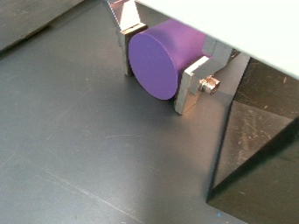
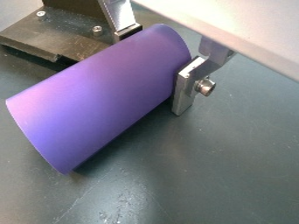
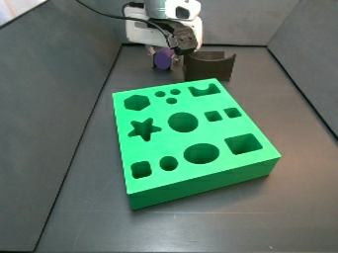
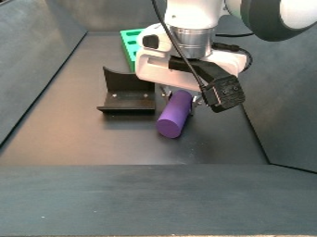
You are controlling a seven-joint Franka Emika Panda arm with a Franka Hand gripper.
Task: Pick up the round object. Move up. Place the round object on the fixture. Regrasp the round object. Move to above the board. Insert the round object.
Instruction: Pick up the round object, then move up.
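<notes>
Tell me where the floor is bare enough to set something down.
Bare floor lies in front of the green board and along its sides. It is crowded behind the board, where the claw grips the purple peg beside the fixture.

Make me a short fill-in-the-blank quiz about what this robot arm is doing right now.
1. The gripper has its fingers on either side of a ____ cylinder.
2. The board full of cut-outs is bright ____.
3. The round object lies beside the dark ____.

Missing words: purple; green; fixture
</notes>
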